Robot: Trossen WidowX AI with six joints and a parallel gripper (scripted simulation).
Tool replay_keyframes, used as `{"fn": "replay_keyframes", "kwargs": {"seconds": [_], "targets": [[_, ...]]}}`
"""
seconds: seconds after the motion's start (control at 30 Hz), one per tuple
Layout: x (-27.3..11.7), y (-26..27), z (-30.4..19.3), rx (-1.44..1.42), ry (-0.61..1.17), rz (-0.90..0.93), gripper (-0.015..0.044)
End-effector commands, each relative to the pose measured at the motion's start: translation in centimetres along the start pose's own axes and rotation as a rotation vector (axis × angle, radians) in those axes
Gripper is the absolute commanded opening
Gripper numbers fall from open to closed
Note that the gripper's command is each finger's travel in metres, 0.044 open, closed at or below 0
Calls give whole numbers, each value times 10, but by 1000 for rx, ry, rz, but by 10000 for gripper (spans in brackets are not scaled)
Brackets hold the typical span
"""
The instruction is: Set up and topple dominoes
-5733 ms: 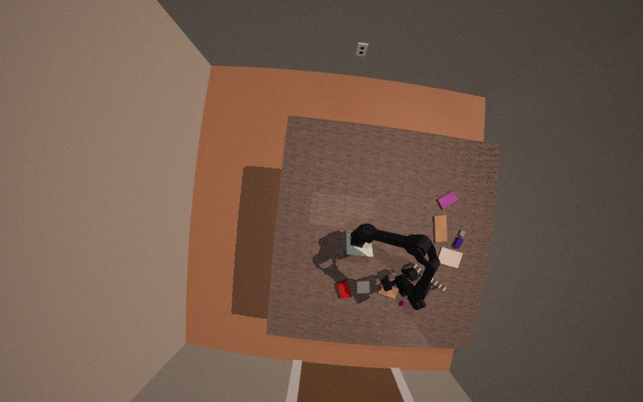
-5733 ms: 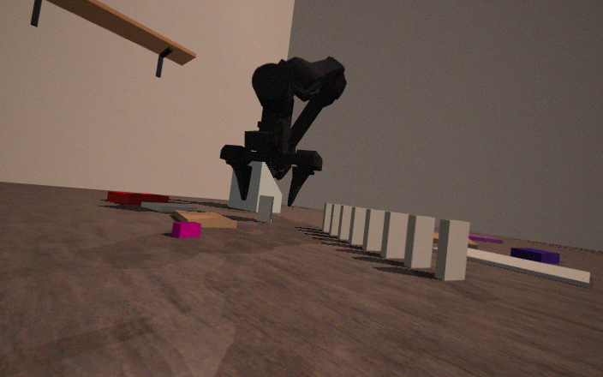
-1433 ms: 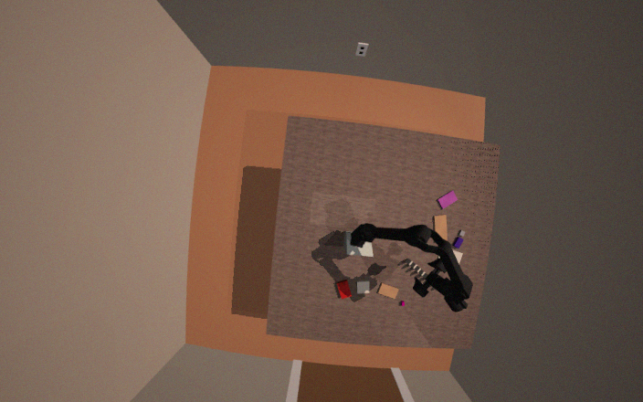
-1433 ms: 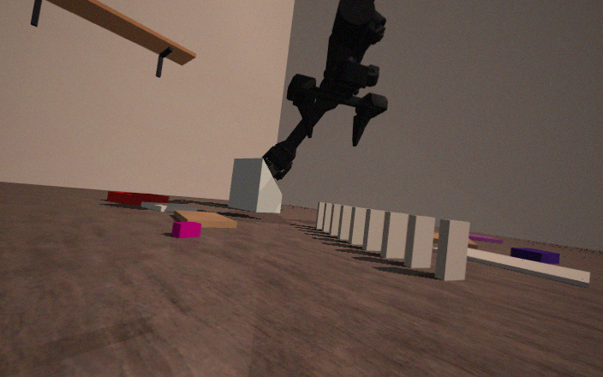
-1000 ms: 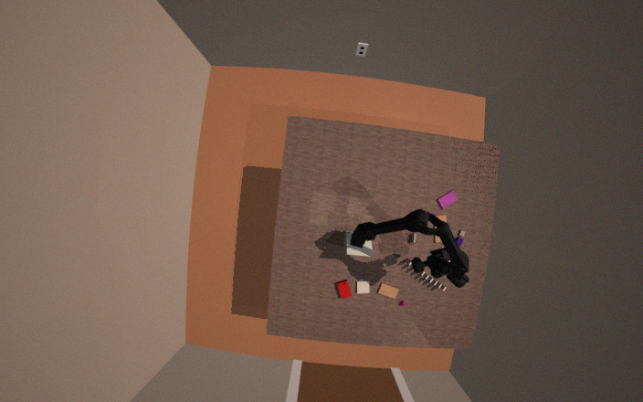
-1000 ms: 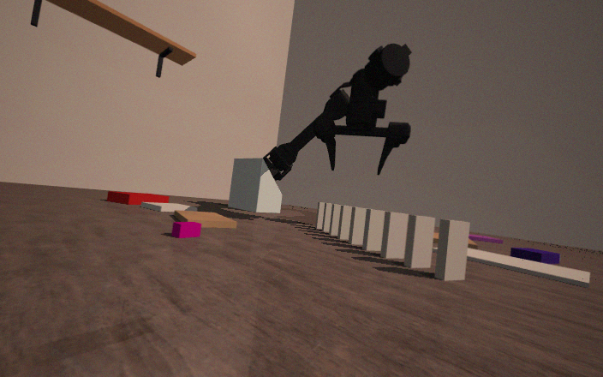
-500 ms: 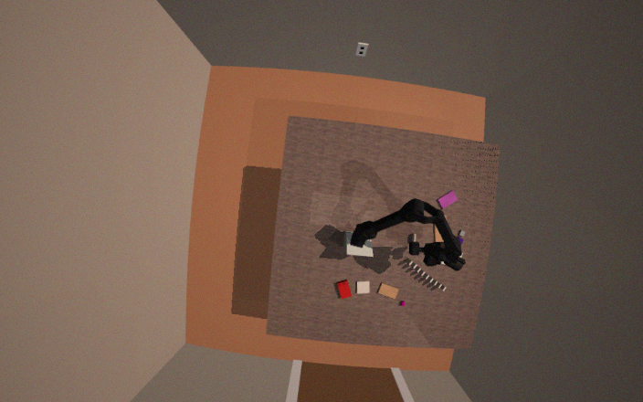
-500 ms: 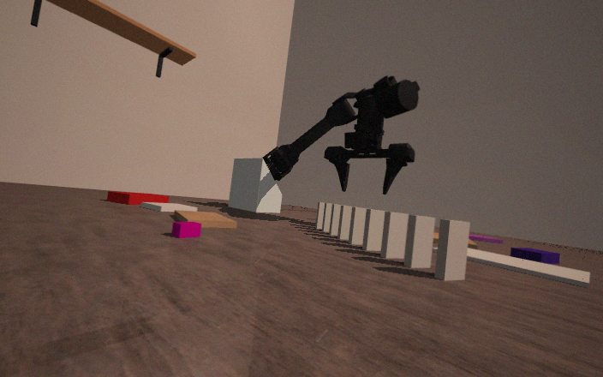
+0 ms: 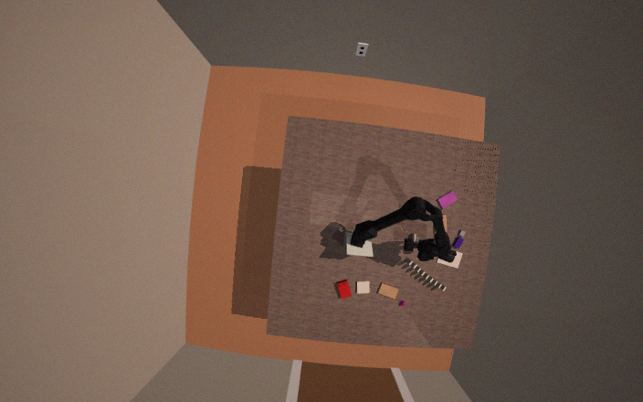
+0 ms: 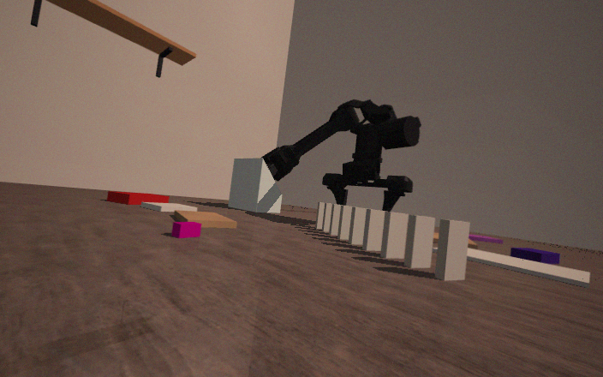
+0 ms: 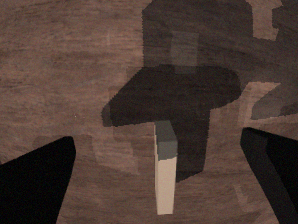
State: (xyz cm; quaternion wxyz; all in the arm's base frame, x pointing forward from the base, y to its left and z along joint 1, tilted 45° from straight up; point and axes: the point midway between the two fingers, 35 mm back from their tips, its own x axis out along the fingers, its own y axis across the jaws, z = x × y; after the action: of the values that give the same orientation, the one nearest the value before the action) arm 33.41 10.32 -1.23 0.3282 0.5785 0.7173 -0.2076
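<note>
A row of several standing pale dominoes (image 9: pixel 426 276) (image 10: pixel 396 236) runs diagonally over the table, evenly spaced. A loose pale domino (image 9: pixel 414 237) (image 11: pixel 166 185) lies beyond the row's end nearest the arm base, apparently on a long narrow edge. My gripper (image 10: pixel 364 205) (image 11: pixel 161 142) is wide open, pointing down above it. In the wrist view the loose domino shows between the two fingers, touching neither, partly in shadow. In the exterior view the row hides it. A small light-grey block (image 9: pixel 461 233) lies beside the purple block; whether it is a domino I cannot tell.
A purple block (image 9: pixel 458 242) (image 10: pixel 534 254), cream slab (image 9: pixel 456 260) (image 10: pixel 534 265), orange block (image 9: pixel 444 222) and magenta slab (image 9: pixel 447 199) (image 10: pixel 486 239) lie at the far side. A red block (image 9: pixel 343 289) (image 10: pixel 137 198), cream slab (image 9: pixel 363 287), tan slab (image 9: pixel 388 290) and pink cube (image 9: pixel 402 303) (image 10: pixel 187 230) lie opposite.
</note>
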Motion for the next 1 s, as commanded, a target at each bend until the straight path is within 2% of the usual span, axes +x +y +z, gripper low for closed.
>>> {"fn": "replay_keyframes", "kwargs": {"seconds": [0.0,0.27,0.8,0.97], "targets": [[9,-2,-1,7,9,-6,440],[11,-2,-1,7,9,-6,440],[11,-2,-1,7,9,-6,23],[11,-2,-1,7,9,-6,23]]}}
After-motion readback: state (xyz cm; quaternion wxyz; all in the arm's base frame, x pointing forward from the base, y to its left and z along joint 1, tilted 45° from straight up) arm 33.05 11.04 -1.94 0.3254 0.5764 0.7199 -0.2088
